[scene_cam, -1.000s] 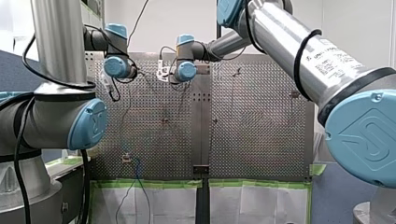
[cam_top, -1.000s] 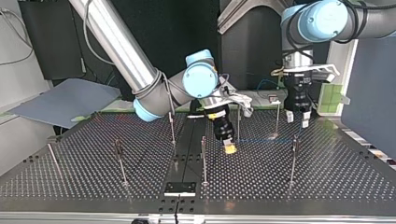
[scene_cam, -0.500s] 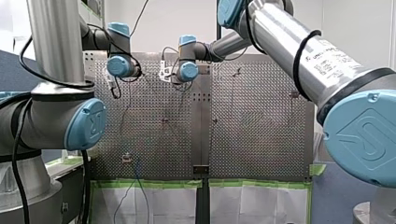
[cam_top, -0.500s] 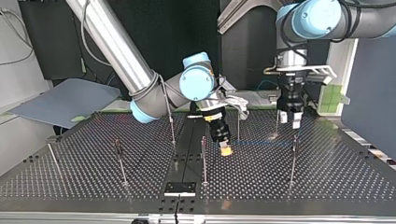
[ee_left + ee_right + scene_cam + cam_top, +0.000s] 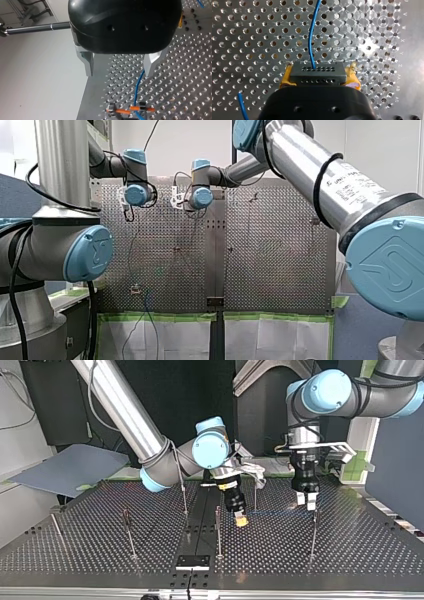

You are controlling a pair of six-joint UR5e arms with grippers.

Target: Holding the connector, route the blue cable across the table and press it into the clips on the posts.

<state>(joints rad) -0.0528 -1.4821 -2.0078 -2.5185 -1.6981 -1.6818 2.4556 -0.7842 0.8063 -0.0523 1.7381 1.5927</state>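
Right wrist view: dark grey rectangular connector [image 5: 317,72] with two rows of small holes, clamped between the yellow pads [image 5: 285,79] of my right gripper [image 5: 318,76]. Thin blue cable [image 5: 312,37] out of the connector's upper row, curving away ahead over the perforated metal table [image 5: 249,37]. Another short stretch of blue low beside the gripper body.

Top view: my right gripper near the table's middle, tilted, yellow tip low over the holes and just beside a thin upright metal post [image 5: 218,532]. Faint blue line from there across the table toward the view's right.

Left wrist view: my left gripper [image 5: 120,67] with black body and bare metal fingers [image 5: 88,62] spread wide, nothing between them. Blue cable on the table below, passing near one fingertip and down to a small dark fitting with orange pieces [image 5: 130,109] close to the table's edge. Slim dark rod [image 5: 37,27] off to one side of the gripper body.

Top view again: my left gripper pointing straight down, fingertips right at the top of a second slim post [image 5: 313,532]. Touching or just clear, cannot tell.
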